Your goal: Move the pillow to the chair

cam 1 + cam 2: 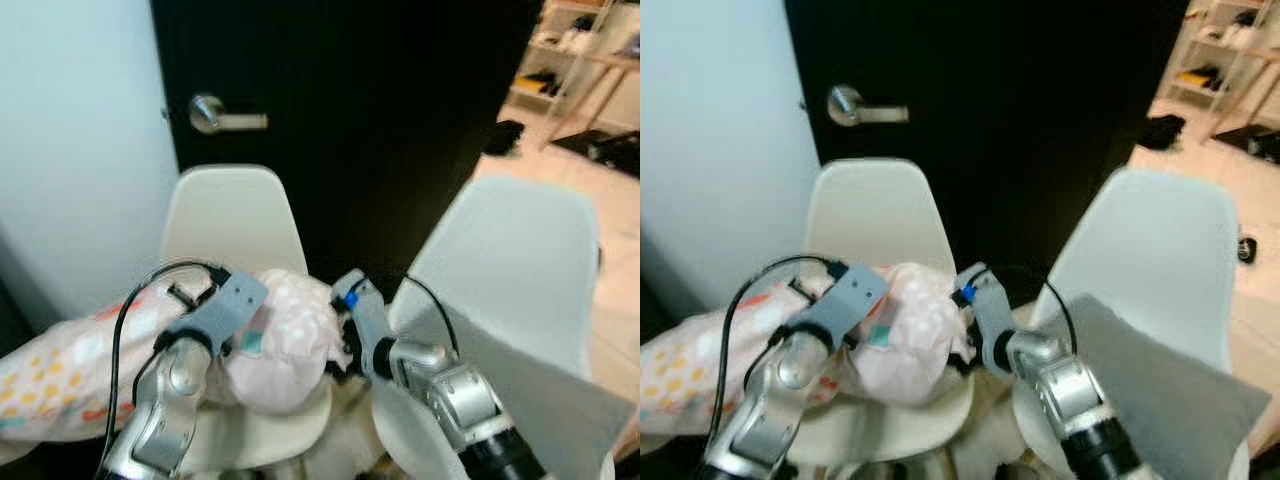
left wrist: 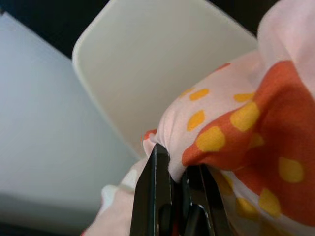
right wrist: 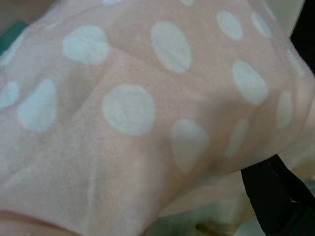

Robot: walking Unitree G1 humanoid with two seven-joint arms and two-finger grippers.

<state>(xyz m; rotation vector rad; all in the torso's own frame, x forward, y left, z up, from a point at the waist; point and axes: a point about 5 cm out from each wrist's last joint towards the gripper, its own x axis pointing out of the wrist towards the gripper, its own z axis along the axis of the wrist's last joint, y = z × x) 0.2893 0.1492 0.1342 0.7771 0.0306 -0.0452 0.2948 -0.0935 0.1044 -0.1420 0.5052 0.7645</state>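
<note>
Pink polka-dot pillow (image 1: 285, 345) held above chair (image 1: 232, 215)

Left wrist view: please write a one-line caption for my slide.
Left gripper pinches a fold of the pink pillow with orange and yellow dots before a cream plastic chair.

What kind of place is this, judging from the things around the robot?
Probably a room in a home: a dark door with a lever handle, two white shell chairs, a polka-dot pillow, and open shelves behind.
</note>
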